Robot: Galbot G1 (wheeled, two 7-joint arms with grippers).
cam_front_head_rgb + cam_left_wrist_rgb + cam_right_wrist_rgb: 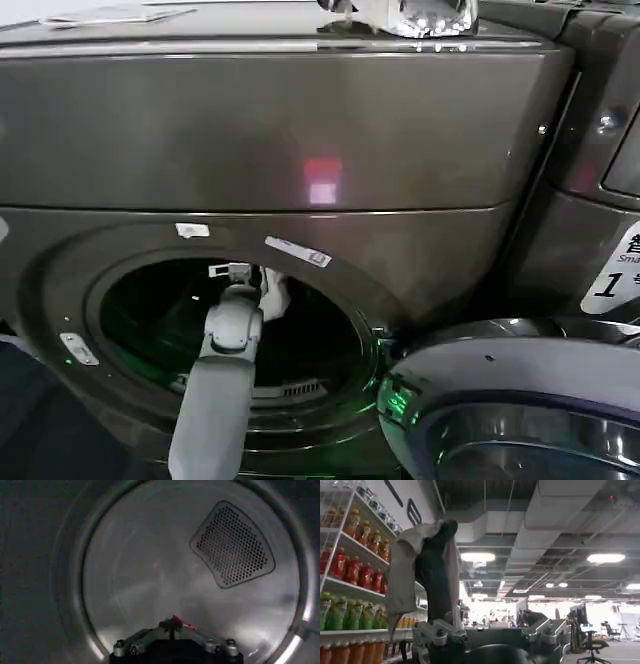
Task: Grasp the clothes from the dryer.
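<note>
Seen from the head view, the dryer [290, 150] fills the scene as a large bronze-grey machine with a round porthole, its door [520, 410] swung open at the near right. The left arm is reached up from the near edge into the drum opening, and the left gripper [243, 276] is placed just inside the upper part of the porthole. A piece of white clothes [276, 295] is seen touching the right side of that gripper; whether the fabric is pinched between the fingers cannot be told from this view. A second machine [610, 200] with a "1" sticker is set to the right.

From the left wrist view, the drum's back wall [165, 575] and a perforated vent panel [232, 545] are shown beyond the left gripper [173, 626]. A small bit of red is seen at the gripper's tip, where the fingers appear drawn together.

In the right wrist view, the right gripper [490, 635] is pointed upward toward the ceiling [545, 525], well apart from the dryer. One finger [437, 580] is draped with a light grey cloth [405, 575], and the fingers are spread apart. Shelves of bottles [350, 570] are visible beside it.
</note>
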